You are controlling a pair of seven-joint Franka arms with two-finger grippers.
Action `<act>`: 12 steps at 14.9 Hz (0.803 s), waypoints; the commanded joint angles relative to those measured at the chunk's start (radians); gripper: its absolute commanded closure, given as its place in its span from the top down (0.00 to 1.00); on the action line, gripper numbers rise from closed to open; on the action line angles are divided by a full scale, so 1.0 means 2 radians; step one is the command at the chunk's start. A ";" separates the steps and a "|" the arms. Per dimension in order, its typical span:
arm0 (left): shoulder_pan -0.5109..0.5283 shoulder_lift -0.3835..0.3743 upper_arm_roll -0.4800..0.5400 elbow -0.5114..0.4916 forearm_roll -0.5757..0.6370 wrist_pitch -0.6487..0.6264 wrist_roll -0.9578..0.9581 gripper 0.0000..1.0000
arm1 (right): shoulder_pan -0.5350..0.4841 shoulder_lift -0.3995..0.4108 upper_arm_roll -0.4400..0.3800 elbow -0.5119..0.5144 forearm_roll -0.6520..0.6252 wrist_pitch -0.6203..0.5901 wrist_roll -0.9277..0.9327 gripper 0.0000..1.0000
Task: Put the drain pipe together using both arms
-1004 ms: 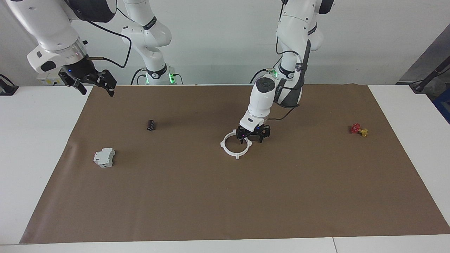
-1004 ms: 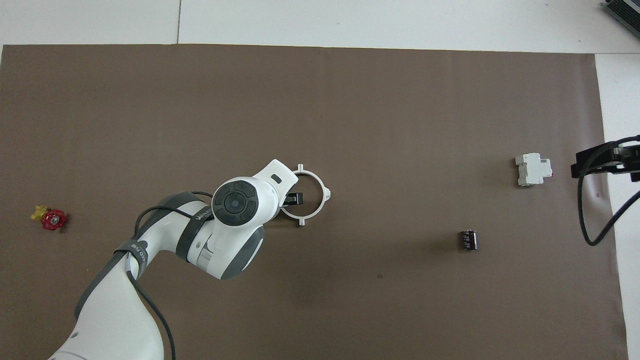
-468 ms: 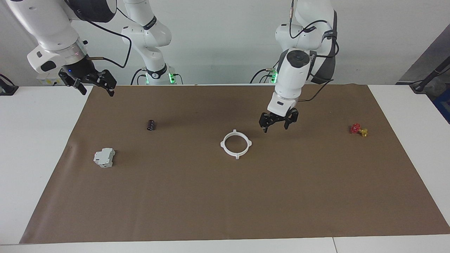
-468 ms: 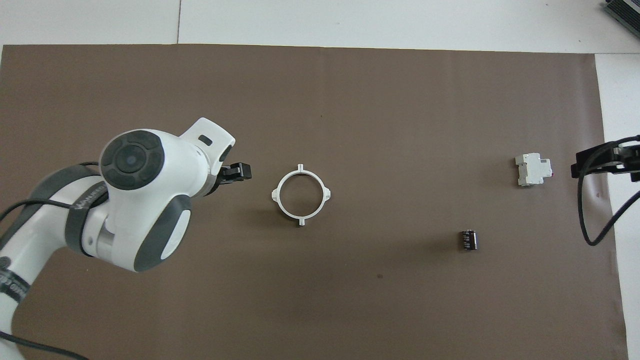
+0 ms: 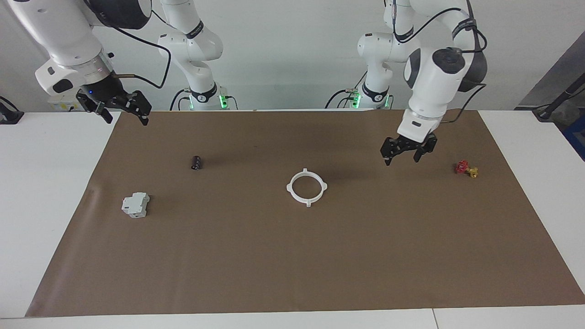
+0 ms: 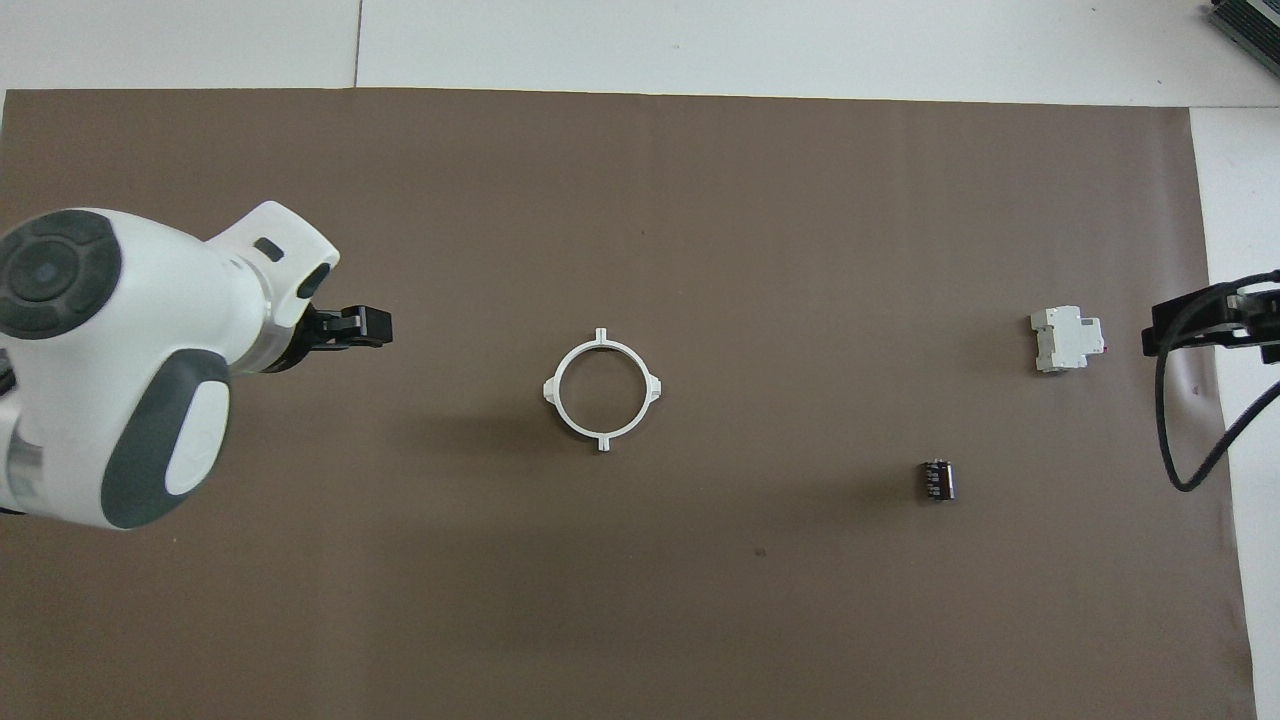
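Note:
The drain pipe (image 5: 290, 188) lies on the brown mat as one closed white ring with small outer tabs, near the mat's middle; it also shows in the overhead view (image 6: 553, 390). My left gripper (image 5: 402, 154) is open and empty, raised over the mat between the ring and the red-and-yellow valve, clear of the ring (image 6: 360, 325). My right gripper (image 5: 122, 109) is open and empty. It waits raised over the mat's edge at the right arm's end (image 6: 1210, 325).
A grey-white boxy block (image 5: 135, 204) and a small black cylinder (image 5: 196, 162) lie toward the right arm's end. A red-and-yellow valve (image 5: 465, 168) lies toward the left arm's end; in the overhead view the left arm hides it. The brown mat (image 5: 292, 256) covers most of the table.
My left gripper has lifted off the ring and swung away toward the left arm's end of the table. The ring stays where it lay. The right arm has not moved.

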 commanded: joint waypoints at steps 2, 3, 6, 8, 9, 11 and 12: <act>0.041 0.024 -0.007 0.104 0.002 -0.112 0.050 1.00 | -0.002 -0.004 0.001 -0.002 0.008 -0.005 0.006 1.00; 0.041 0.031 -0.007 0.126 0.002 -0.134 0.051 1.00 | -0.002 -0.004 0.001 -0.002 0.008 -0.005 0.006 1.00; 0.033 0.028 -0.011 0.138 0.002 -0.156 0.047 1.00 | -0.002 -0.004 0.001 -0.002 0.008 -0.005 0.007 1.00; 0.033 0.024 -0.014 0.141 0.002 -0.163 0.051 1.00 | -0.002 -0.004 0.001 -0.002 0.008 -0.005 0.006 1.00; 0.030 0.022 -0.015 0.141 0.001 -0.170 0.051 1.00 | -0.002 -0.004 0.001 -0.002 0.008 -0.005 0.006 1.00; 0.020 0.015 -0.018 0.140 0.001 -0.183 0.047 1.00 | -0.002 -0.004 0.001 -0.002 0.008 -0.005 0.006 1.00; 0.019 0.012 -0.018 0.139 0.000 -0.184 0.046 1.00 | -0.002 -0.004 0.001 -0.002 0.008 -0.005 0.006 1.00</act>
